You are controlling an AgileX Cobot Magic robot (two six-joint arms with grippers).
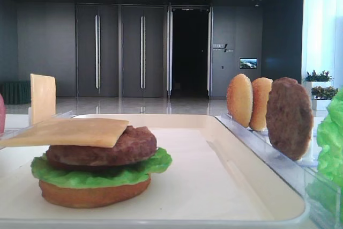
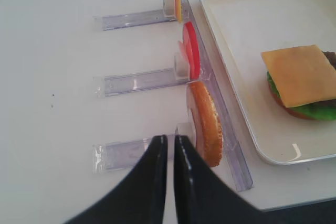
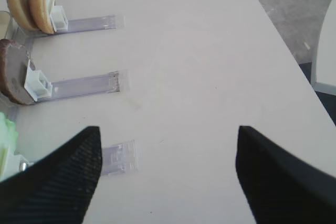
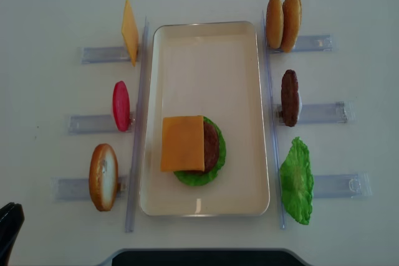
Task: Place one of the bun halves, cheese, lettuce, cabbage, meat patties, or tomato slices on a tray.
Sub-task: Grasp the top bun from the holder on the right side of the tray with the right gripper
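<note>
Along the table's left edge, three clear holders [image 4: 81,123] are set, carrying upright a cheese slice [image 4: 129,32], a red slice [image 4: 121,105] and a bun bottom [image 4: 103,176]; the left gripper [image 2: 170,145] is seen nearly closed beside it. Centre: tray [image 4: 206,48] with cheese [image 4: 182,143] stacked over patty [image 4: 212,146], lettuce [image 4: 198,177]. Right edge: bun halves [image 4: 282,21], patty [image 4: 289,97], lettuce leaf [image 4: 297,180]; right gripper [image 3: 168,166] spread wide, holding nothing.

- Low exterior view sits at rim level of the tray [image 1: 257,148]; overhead view looks straight down on it.
- Left wrist view shares the tray; right wrist faces the table beside it.
</note>
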